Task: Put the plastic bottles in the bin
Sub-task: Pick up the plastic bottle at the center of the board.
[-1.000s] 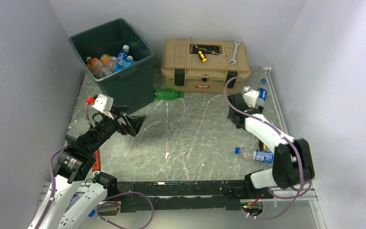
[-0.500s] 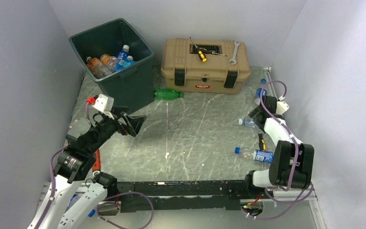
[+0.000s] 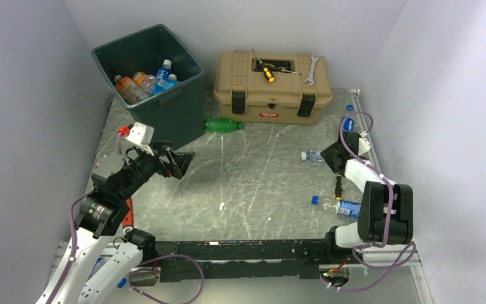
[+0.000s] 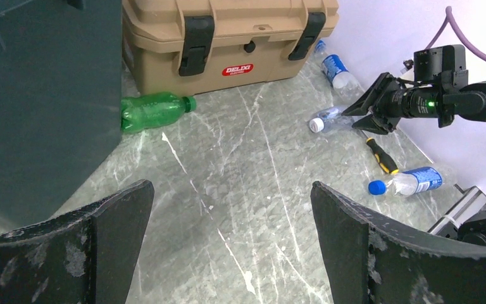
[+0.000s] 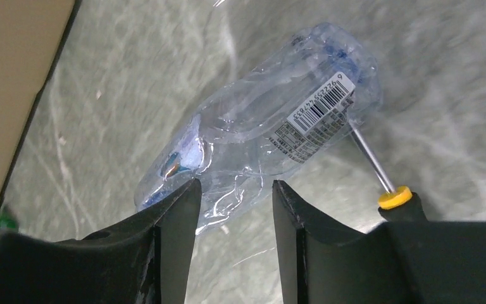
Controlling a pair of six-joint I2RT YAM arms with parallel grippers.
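The dark green bin (image 3: 164,111) stands at the back left with several bottles (image 3: 145,82) inside. A green bottle (image 3: 223,125) (image 4: 155,111) lies at its foot. A crushed clear bottle (image 3: 311,155) (image 4: 326,118) (image 5: 259,139) lies on the table with its end between the tips of my right gripper (image 3: 329,154) (image 5: 235,185). The jaws are narrowed; the left finger lies against the bottle and the right finger stands just off it. Two more bottles lie at the near right (image 3: 342,206) (image 4: 408,182) and the far right (image 4: 336,66). My left gripper (image 3: 180,163) (image 4: 231,187) hovers wide open and empty beside the bin.
A tan toolbox (image 3: 272,88) (image 4: 228,38) stands at the back, with a screwdriver (image 3: 266,71) and a wrench (image 3: 311,68) on its lid. A yellow-and-black screwdriver (image 3: 338,187) (image 5: 395,199) lies with its shaft under the clear bottle. Walls close in on both sides.
My right arm swung down to the table by the right wall and its jaws narrowed from wide open. The clear bottle slid to the left. The left arm edged slightly forward.
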